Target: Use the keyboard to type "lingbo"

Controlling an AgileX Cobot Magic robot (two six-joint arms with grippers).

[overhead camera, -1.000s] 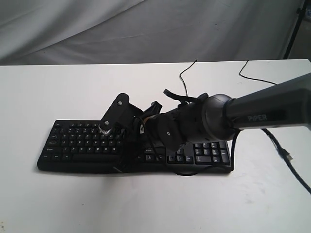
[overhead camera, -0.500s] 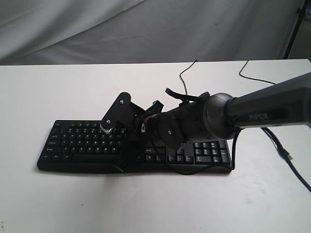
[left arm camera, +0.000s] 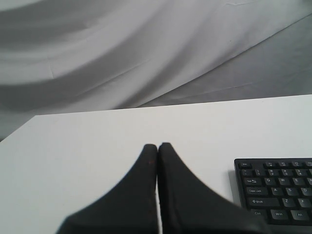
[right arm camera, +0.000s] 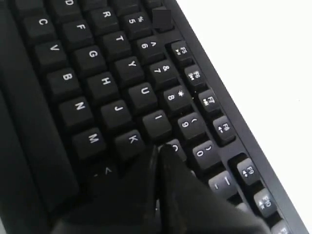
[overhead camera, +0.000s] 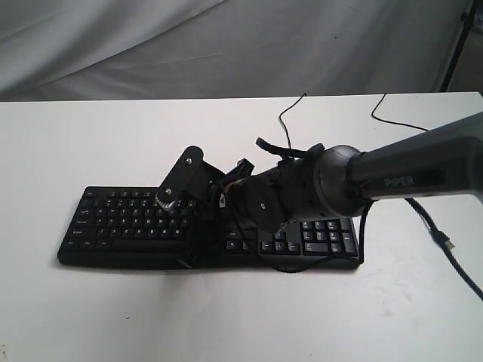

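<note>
The black keyboard (overhead camera: 124, 226) lies flat across the white table, with its number pad (overhead camera: 328, 237) at the right. My right arm (overhead camera: 392, 177) reaches in from the right and hangs low over the keyboard's middle, hiding the keys there. In the right wrist view my right gripper (right arm camera: 159, 147) is shut and empty. Its tips sit at the O key (right arm camera: 174, 147), beside the K key (right arm camera: 131, 140). In the left wrist view my left gripper (left arm camera: 157, 145) is shut on nothing, over bare table off the keyboard's (left arm camera: 278, 190) end. The exterior view does not show it.
Thin black cables (overhead camera: 290, 113) trail over the table behind the keyboard. A thicker cable with a plug (overhead camera: 447, 243) lies at the right. A grey cloth backdrop (overhead camera: 151, 45) hangs behind the table, and a dark stand leg (overhead camera: 456, 45) is at the far right.
The right gripper head has stayed low at the keys. The keyboard has not moved.
</note>
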